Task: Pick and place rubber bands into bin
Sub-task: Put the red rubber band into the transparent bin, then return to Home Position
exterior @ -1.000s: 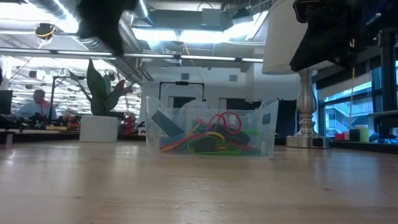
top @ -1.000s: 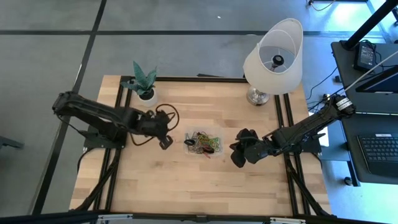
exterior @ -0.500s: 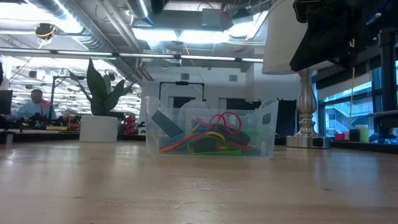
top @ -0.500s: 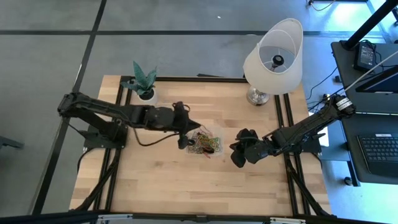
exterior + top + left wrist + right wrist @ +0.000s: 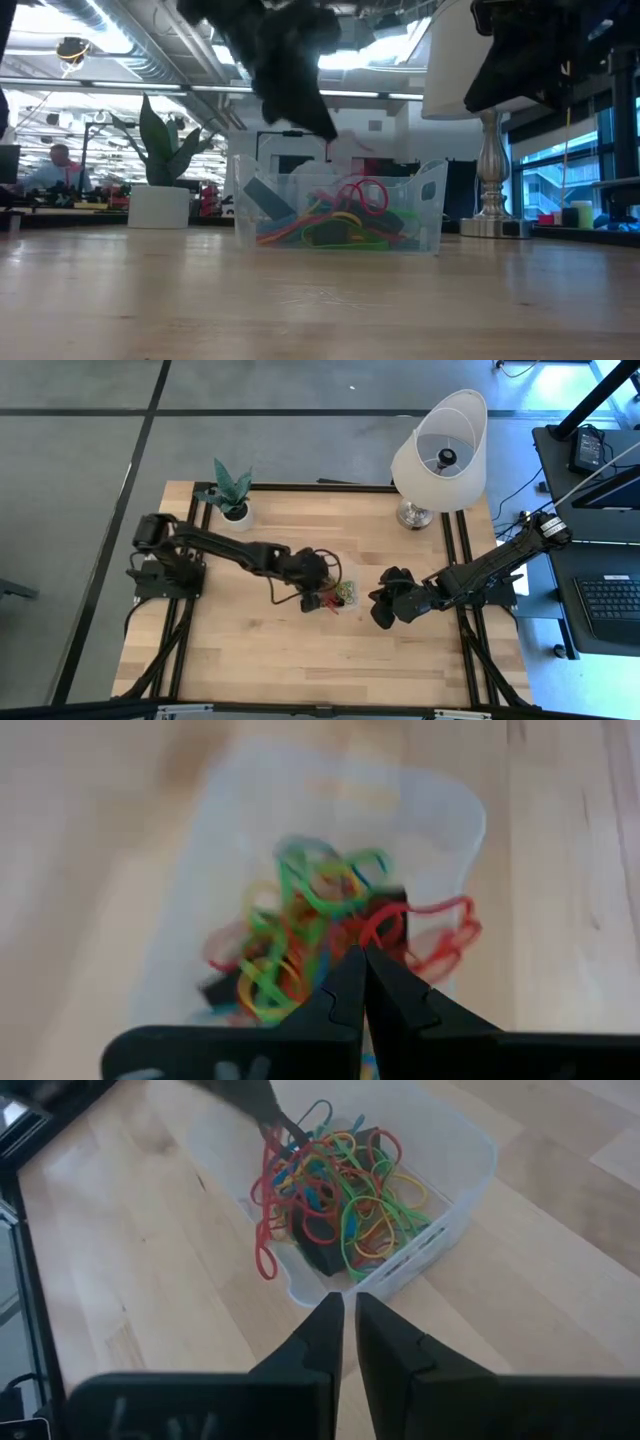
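From above: left gripper [image 5: 322, 598] clenched over the bin [image 5: 342, 573] mid-surface, reached in since a second ago. Level view: rubber bands [image 5: 340, 222] heaped inside the clear walls. Left wrist: fingertips [image 5: 350, 982] pinched on a red band. Right wrist: right gripper [image 5: 345, 1318] nearly closed, holding nothing, beside the bin.

Open-plan lab or office: ceiling ducts [image 5: 150, 40], desks, seated person [image 5: 62, 165] behind.
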